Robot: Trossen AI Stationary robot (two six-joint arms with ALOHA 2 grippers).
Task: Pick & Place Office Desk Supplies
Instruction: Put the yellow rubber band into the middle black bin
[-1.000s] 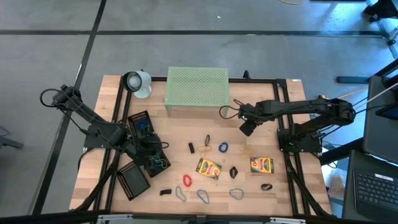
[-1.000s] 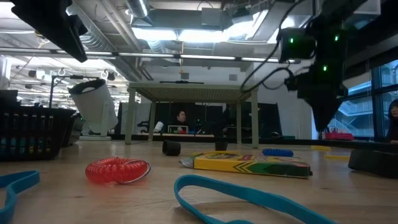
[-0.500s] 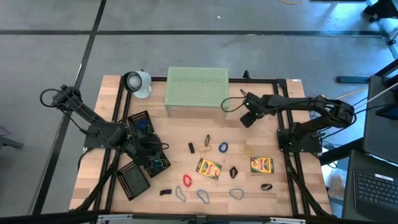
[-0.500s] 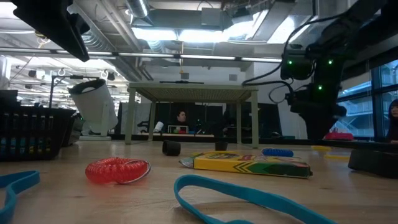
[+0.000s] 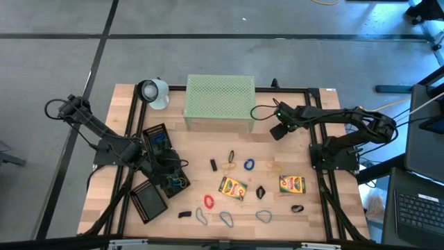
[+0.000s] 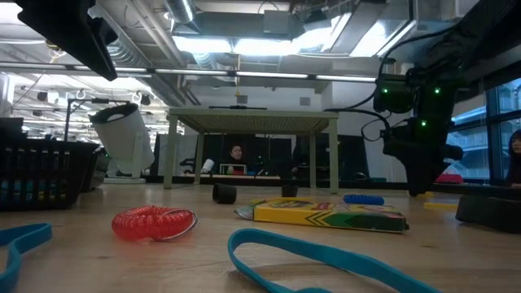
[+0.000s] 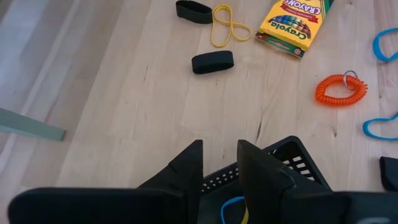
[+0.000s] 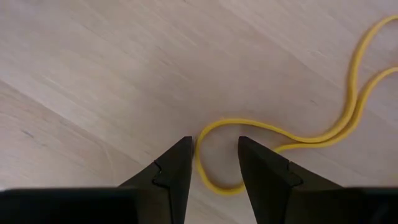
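My right gripper is open near the table's far right, right of the pale-green stand. Its fingers stand on either side of a looped end of a yellow rubber band lying flat on the wood; it also shows low over the table in the low view. My left gripper is open above a black mesh tray, where a blue band shows. Two crayon boxes, a red coil, blue bands and black clips lie on the table.
More black mesh trays lie at the left. A white cup-like thing stands at the far left. Further bands and clips lie near the front edge. A black frame rail runs beside the right arm.
My right gripper has gone toward the table's far edge, away from the crayon boxes, and now stands right of the green stand. The left arm has kept still.
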